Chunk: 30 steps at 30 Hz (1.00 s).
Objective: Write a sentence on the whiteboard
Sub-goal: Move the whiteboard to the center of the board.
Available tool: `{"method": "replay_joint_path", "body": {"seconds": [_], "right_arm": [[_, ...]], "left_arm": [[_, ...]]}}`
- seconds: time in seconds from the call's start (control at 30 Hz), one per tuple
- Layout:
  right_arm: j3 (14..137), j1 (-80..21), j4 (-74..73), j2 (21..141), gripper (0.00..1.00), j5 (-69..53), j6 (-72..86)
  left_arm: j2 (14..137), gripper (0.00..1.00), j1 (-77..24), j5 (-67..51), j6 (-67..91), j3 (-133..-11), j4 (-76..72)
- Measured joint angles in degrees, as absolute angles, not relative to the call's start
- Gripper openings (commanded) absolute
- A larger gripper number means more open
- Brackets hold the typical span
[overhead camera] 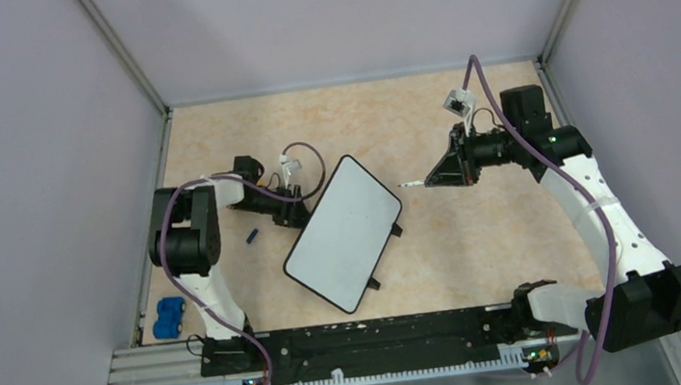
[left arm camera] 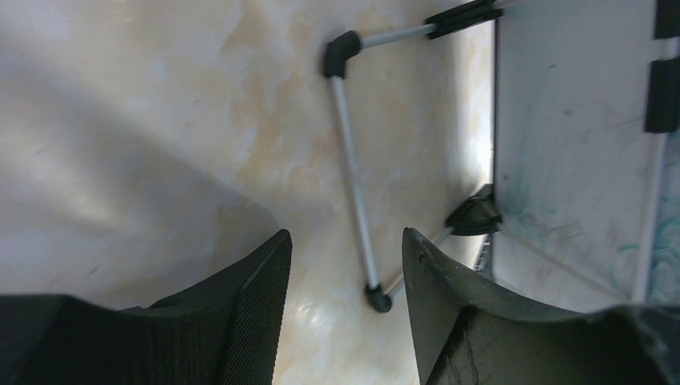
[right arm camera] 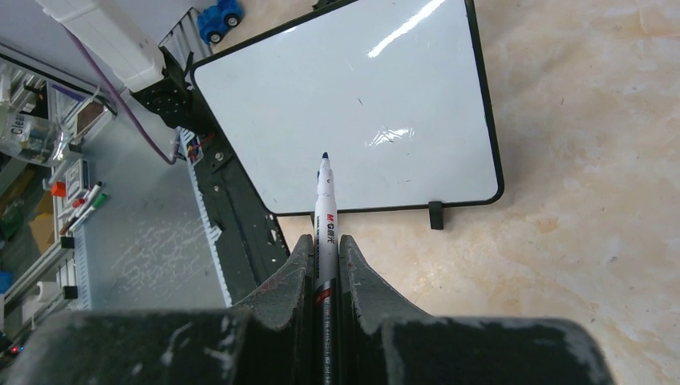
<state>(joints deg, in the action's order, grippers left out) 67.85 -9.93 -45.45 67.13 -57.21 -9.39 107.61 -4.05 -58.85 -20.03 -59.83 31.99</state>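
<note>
The whiteboard (overhead camera: 346, 233) is lying slantwise in the middle of the tabletop (overhead camera: 487, 234), its white face showing. The left tool (overhead camera: 295, 215) is sitting just beside the board's left long side. The right tool (overhead camera: 429, 182) is hovering off the board's far right corner, gripping a marker (overhead camera: 406, 185) that is pointing at it. A small dark cap (overhead camera: 251, 235) is lying near the left edge, and a blue toy car (overhead camera: 169, 318) is resting by the near left corner.
</note>
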Motion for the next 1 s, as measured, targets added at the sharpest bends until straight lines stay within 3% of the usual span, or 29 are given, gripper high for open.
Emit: {"method": "replay_joint_path", "body": {"seconds": [0.7, 1.0], "right_arm": [[67.9, -9.9, -49.4, 67.2, 0.00, -56.8, -13.1], [67.9, -9.9, -51.0, 67.2, 0.00, -56.8, -15.4]], "left_arm": [[119.3, 0.51, -18.7, -62.6, -17.5, -72.3, 32.2], [119.6, 0.56, -19.6, -61.3, -17.3, -74.1, 32.9]]}}
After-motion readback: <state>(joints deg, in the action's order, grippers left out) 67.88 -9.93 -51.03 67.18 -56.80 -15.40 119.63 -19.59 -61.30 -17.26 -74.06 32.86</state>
